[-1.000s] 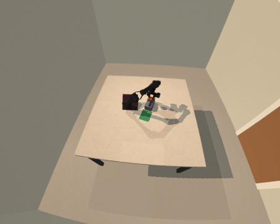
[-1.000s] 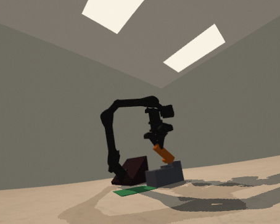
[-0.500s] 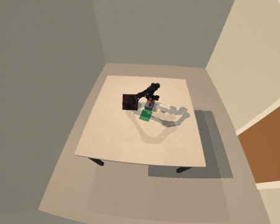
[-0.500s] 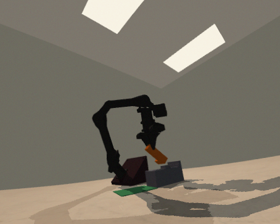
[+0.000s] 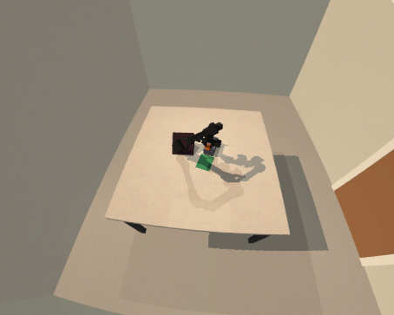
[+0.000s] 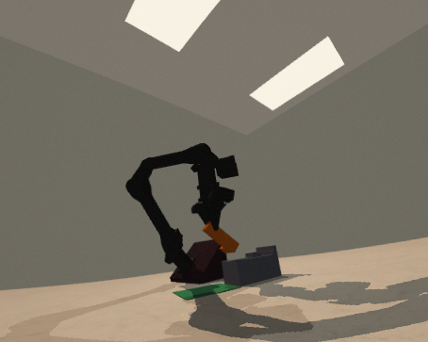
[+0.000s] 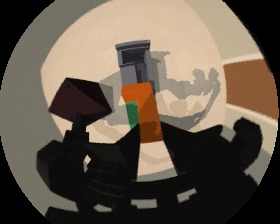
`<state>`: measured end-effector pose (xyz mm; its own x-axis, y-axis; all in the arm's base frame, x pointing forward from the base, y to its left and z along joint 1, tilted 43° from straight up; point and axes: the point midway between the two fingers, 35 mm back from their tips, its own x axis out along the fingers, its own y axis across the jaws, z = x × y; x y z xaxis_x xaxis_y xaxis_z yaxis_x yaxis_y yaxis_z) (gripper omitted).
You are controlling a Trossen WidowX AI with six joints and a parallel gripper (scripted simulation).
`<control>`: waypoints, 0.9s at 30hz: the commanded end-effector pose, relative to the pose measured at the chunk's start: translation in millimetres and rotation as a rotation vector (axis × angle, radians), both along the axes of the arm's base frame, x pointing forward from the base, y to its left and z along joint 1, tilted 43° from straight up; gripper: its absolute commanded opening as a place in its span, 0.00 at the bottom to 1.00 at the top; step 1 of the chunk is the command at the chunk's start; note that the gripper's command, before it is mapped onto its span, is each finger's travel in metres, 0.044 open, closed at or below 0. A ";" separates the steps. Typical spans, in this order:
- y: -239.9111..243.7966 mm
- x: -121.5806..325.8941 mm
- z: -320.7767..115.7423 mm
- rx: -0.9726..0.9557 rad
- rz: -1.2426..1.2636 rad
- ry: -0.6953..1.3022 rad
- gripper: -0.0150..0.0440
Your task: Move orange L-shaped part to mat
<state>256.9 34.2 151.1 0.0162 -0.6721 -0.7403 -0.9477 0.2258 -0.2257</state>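
Note:
The orange part (image 5: pixel 208 147) (image 6: pixel 222 239) (image 7: pixel 149 112) hangs in the air, tilted, with its L-shaped end lower and pointing away from the arm's base. My gripper (image 6: pixel 214 227) (image 7: pixel 149 125) is shut on its raised end. The grey tray (image 6: pixel 255 268) (image 7: pixel 128 76) stands on the table with its pocket uncovered; the part is clear above it, toward its mat side. The green mat (image 5: pixel 205 162) (image 6: pixel 189 295) (image 7: pixel 131 114) lies flat beside the tray, partly hidden behind the part in the wrist view.
A dark maroon wedge-shaped block (image 5: pixel 183 138) (image 6: pixel 205 259) (image 7: pixel 80 100) stands by the arm's base, close to the tray and mat. The arm's shadows fall across the mat and the table (image 5: pixel 160 195).

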 end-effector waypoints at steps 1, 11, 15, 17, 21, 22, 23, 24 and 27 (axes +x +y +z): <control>-14.1 -9.7 11.3 0.002 0.013 -0.003 0.25; -37.8 -26.2 33.1 0.021 0.041 -0.031 0.25; -40.8 -28.6 35.7 0.023 0.045 -0.035 0.25; -41.3 -28.5 35.2 0.022 0.043 -0.033 0.25; -43.9 -27.8 31.9 0.013 0.032 -0.023 0.25; -44.9 -27.6 30.8 0.010 0.028 -0.019 0.25; -45.9 -27.4 29.6 0.008 0.025 -0.015 0.25; -46.9 -27.2 28.4 0.005 0.021 -0.012 0.25; -49.9 -26.8 24.9 -0.001 0.013 -0.004 0.25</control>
